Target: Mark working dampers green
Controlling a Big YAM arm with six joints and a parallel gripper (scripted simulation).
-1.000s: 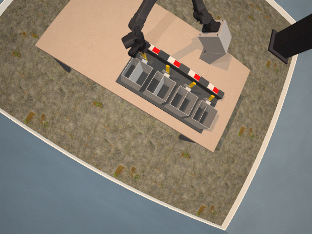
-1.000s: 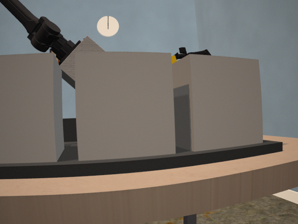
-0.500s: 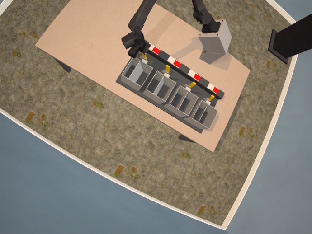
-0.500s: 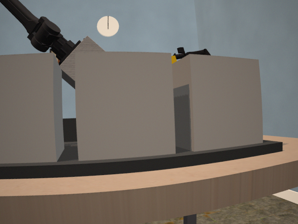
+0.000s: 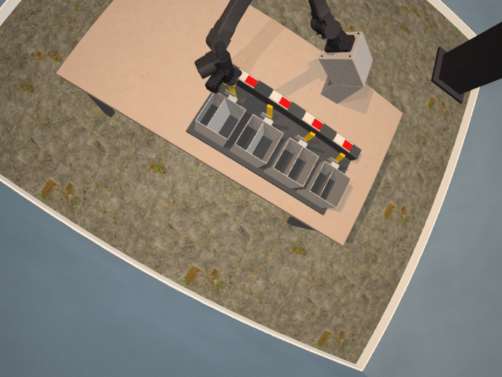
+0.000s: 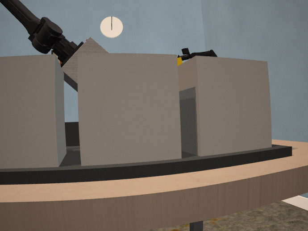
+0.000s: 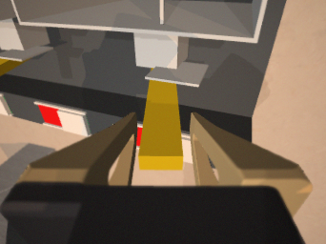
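At the damper row's left end, as seen from above, the pincer (image 5: 230,83) (image 7: 163,120) stands partly open, 1 finger on each side of a yellow handle (image 5: 232,90) (image 7: 163,119), gripping nothing. Testing the end damper (image 5: 220,117) appears to be in hand; the next move likely calls for turning the handle and watching the blade. Beyond, toward the right corner, stand 3 more dampers (image 5: 259,140). All 4 sliders (image 5: 251,81) show red. Adjacent handles and the raised slider rail (image 5: 297,109) (image 7: 110,98) leave limited room.
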